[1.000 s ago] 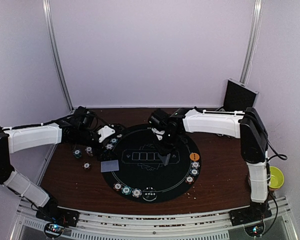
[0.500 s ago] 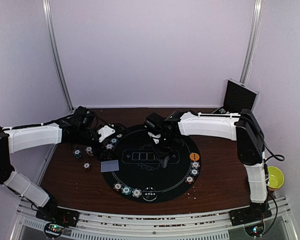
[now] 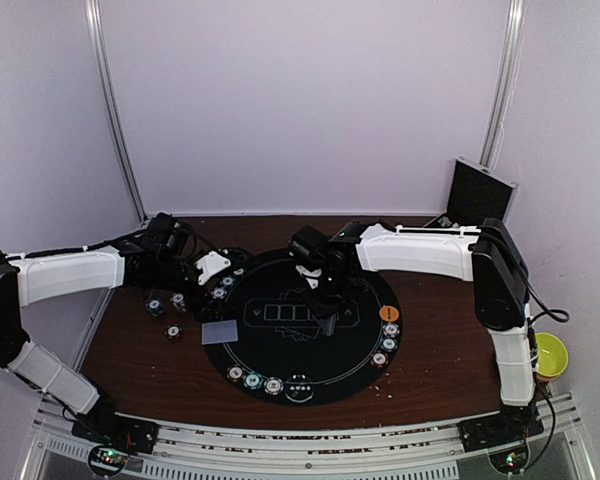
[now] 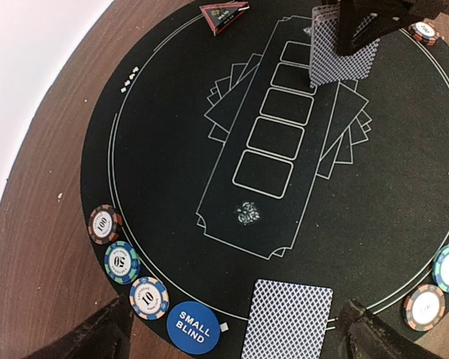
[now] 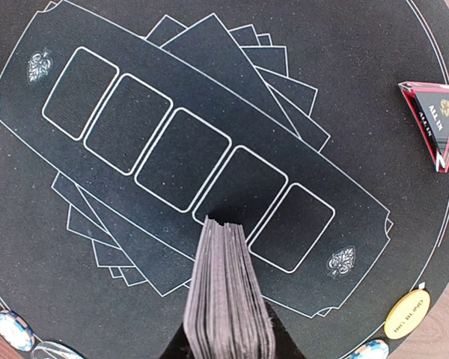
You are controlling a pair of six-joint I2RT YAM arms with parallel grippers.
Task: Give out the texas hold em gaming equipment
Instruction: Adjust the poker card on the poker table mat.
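Observation:
A round black poker mat (image 3: 300,345) lies mid-table. My right gripper (image 3: 326,305) is shut on a grey-backed deck of cards (image 5: 226,292), held edge-up just above the mat's printed card boxes; the deck also shows in the left wrist view (image 4: 343,45). My left gripper (image 4: 232,342) is open over the mat's left edge, and one face-down card (image 4: 288,320) lies between its fingers (image 4: 86,338). A blue SMALL BLIND disc (image 4: 191,324) and three chips (image 4: 121,261) sit beside it. An orange BIG BLIND disc (image 5: 406,314) and a red triangle marker (image 5: 434,123) rest on the mat.
More chips line the mat's right rim (image 3: 388,344) and near rim (image 3: 253,380). Loose chips (image 3: 156,305) lie on the wooden table to the left. A black case (image 3: 480,195) stands at the back right. A yellow bowl (image 3: 550,355) sits by the right arm's base.
My right gripper has shifted a little to the left over the mat with the deck in it. The left arm and the single card have not moved.

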